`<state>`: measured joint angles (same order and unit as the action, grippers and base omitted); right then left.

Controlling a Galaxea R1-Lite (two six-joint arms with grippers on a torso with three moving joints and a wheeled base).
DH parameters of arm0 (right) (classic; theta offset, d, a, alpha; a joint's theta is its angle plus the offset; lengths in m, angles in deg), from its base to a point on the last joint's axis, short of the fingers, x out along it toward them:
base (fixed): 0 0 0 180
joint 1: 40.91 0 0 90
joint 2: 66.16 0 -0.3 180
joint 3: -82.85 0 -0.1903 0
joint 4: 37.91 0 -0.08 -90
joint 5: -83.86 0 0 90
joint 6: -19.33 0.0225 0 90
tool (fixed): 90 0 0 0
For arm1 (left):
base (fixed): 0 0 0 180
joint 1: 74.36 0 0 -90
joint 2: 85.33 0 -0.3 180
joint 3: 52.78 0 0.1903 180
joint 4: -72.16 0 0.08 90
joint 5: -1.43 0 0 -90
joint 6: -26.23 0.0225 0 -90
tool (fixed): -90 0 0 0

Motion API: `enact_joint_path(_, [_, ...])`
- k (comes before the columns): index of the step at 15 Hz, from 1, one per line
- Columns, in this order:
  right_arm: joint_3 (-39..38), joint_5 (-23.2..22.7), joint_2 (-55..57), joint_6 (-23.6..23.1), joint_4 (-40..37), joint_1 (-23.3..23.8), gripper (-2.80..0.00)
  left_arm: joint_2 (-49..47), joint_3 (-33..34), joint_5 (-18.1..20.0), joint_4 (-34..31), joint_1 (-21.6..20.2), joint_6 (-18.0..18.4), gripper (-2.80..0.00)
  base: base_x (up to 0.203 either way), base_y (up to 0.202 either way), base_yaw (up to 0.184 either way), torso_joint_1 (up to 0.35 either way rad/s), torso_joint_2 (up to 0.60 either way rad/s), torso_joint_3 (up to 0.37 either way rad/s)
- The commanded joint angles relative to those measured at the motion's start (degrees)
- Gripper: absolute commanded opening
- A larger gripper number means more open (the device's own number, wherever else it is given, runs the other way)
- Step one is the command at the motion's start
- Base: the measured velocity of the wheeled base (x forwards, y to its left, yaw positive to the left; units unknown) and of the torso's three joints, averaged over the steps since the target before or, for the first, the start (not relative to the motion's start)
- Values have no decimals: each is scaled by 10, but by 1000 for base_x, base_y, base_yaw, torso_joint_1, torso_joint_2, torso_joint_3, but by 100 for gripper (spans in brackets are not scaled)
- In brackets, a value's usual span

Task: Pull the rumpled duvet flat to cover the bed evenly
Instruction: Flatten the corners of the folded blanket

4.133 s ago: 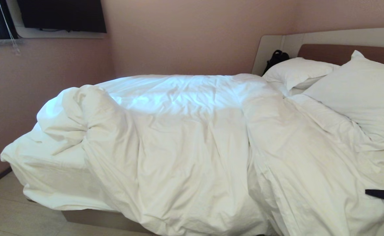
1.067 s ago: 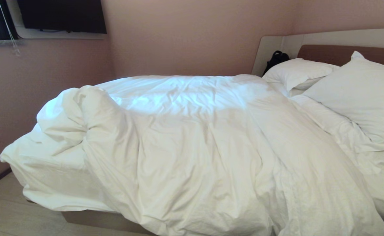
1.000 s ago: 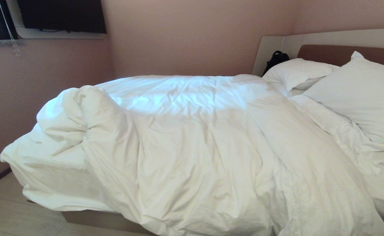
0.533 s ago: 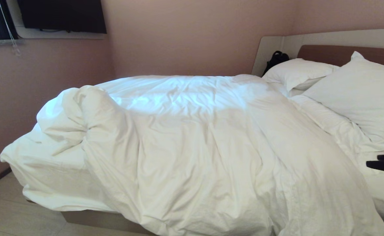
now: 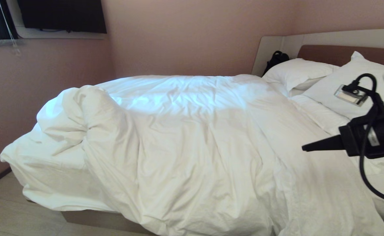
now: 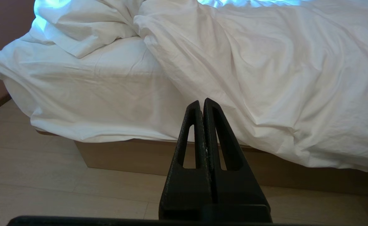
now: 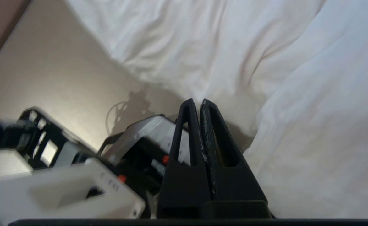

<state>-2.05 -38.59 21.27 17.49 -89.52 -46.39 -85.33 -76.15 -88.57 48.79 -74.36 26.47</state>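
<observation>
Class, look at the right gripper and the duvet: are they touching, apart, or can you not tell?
Cannot tell. In the head view the right gripper, shut, overlaps the duvet with no clear gap or contact. The right wrist view shows its tip against white bedding, distance unclear.

duvet [image 5: 192,137]: plain white all over, no pattern; you can see a pale blue shine on its far side.
pillows [image 5: 359,88]: plain white too.
bed [image 6: 124,157]: you see a tan-brown base under a white sheet; the headboard is brown with a beige edge.
right gripper [image 5: 305,148]: black, and so is its cable.
left gripper [image 6: 201,102]: black.
walls [image 5: 185,36]: dusty pink.
floor [image 6: 45,185]: light beige wood.
screen [image 5: 62,14]: black.
</observation>
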Motion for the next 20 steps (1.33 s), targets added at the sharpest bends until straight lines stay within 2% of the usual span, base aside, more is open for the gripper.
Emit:
enact_joint_path(1, [30, 411, 84, 146, 63, -38, -280, 0, 0, 0, 0, 0, 0, -280, 0, 0, 0, 0, 0, 0])
enact_joint_path(3, [47, 481, 135, 159, 72, -56, -280, 0, 0, 0, 0, 0, 0, -280, 0, 0, 0, 0, 0, 0])
enact_joint_path(6, [53, 526, 196, 172, 116, -60, -280, 0, 0, 0, 0, 0, 0, -280, 0, 0, 0, 0, 0, 0])
enact_joint_path(9, [52, 586, 223, 175, 122, -60, -280, 0, 0, 0, 0, 0, 0, -280, 0, 0, 0, 0, 0, 0])
enact_joint_path(10, [49, 587, 223, 174, 122, -60, 0, 0, 0, 0, 0, 0, 0, -280, 0, 0, 0, 0, 0, 0])
enact_joint_path(14, [43, 589, 225, 168, 122, -64, 0, 0, 0, 0, 0, 0, 0, -280, 0, 0, 0, 0, 0, 0])
enact_joint_path(20, [26, 617, 236, 168, 123, -101, 0, 0, 0, 0, 0, 0, 0, -280, 0, 0, 0, 0, 0, 0])
